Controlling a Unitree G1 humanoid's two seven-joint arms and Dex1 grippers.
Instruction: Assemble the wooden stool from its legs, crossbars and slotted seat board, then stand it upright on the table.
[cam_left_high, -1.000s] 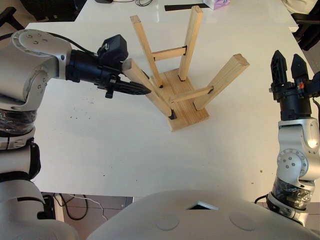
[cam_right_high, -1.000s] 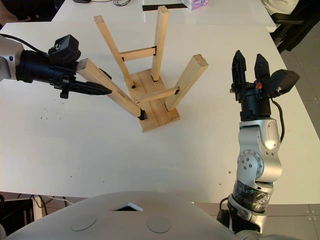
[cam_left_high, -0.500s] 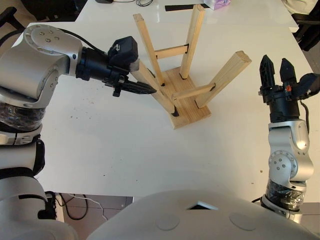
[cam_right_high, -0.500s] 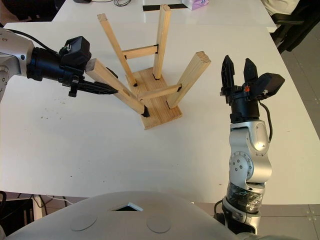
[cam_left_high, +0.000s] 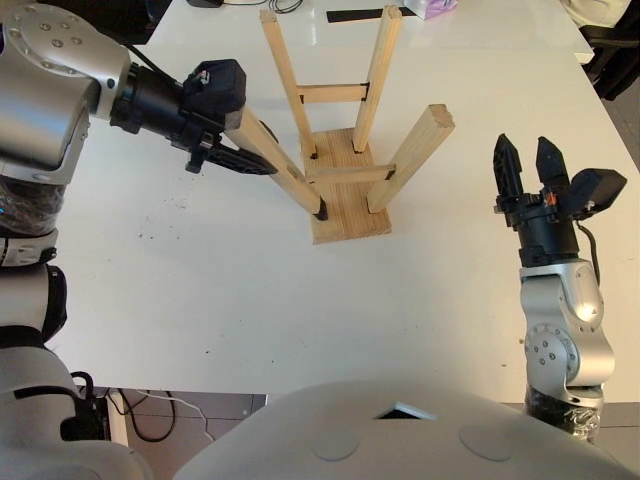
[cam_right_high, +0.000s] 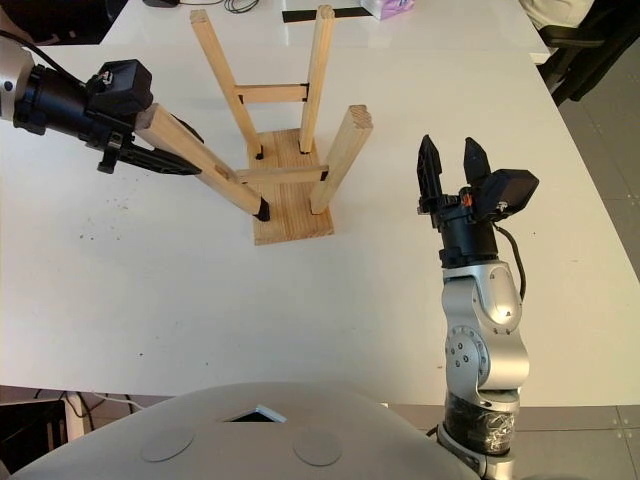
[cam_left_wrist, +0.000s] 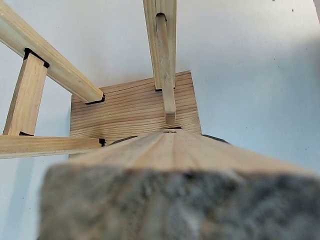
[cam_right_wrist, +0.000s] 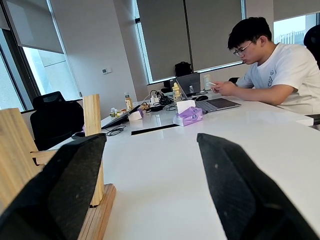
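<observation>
**Stool upside down, my left fingers on its near leg**

The stool (cam_left_high: 345, 165) sits inverted on the table (cam_left_high: 200, 290), with the seat board (cam_left_high: 350, 215) flat on the surface and all four legs pointing up and splayed outward. My left gripper (cam_left_high: 248, 152) pinches the leg (cam_left_high: 285, 172) nearest my left side, close to its free end. That leg's long axis runs from my fingers down and toward my right, into the corner of the board.

My right gripper (cam_left_high: 524, 150) points forward, about level, with its fingers spread and nothing between them. It is well apart from the stool, off to the right of the right leg (cam_left_high: 410, 158).

I judge that standing the stool up means swinging it over about the board's edge. The left arm has the only hold. The right is the nearer one for the right-side legs, which lie to its left and lean toward it.
</observation>
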